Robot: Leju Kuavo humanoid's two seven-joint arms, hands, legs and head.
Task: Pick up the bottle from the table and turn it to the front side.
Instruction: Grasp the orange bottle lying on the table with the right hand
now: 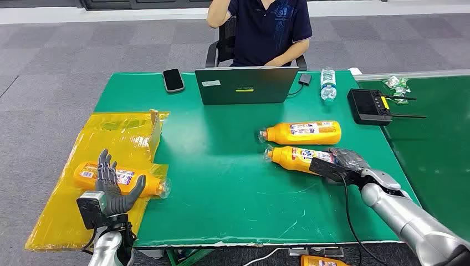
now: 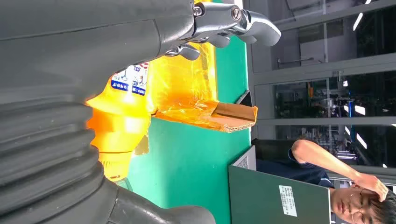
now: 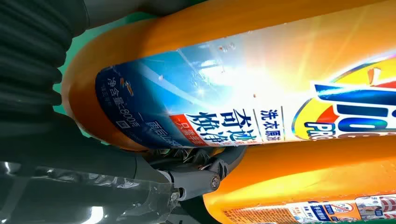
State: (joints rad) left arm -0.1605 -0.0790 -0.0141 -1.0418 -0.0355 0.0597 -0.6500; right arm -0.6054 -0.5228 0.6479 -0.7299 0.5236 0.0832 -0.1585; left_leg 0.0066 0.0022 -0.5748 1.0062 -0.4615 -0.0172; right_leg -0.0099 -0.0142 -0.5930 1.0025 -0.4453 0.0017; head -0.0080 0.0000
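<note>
Robot hand on the left (image 1: 113,185) stands upright over the yellow plastic sheet (image 1: 61,213) at the bench's (image 1: 221,183) left end, fingers spread and holding nothing; just behind it one orange bottle (image 1: 83,173) lies on the sheet, cap pointing right. A torn cardboard piece (image 1: 154,123) sits at the sheet's far corner. Further right, beyond a phone (image 1: 173,80) and an open laptop (image 1: 246,85), a person (image 1: 266,27) sits at the far side. Two more bottles lie side by side, long axes running left to right, caps to the left: the far bottle (image 1: 302,132) untouched, the near bottle (image 1: 294,157) with its base end under the right robot hand (image 1: 346,160), clearly the nearer hand. The right wrist view shows fingers (image 3: 205,175) wedged between the two bottles, so it appears to grip the near bottle, though the thumb side is hidden. Which label face is up is hard to judge.
</note>
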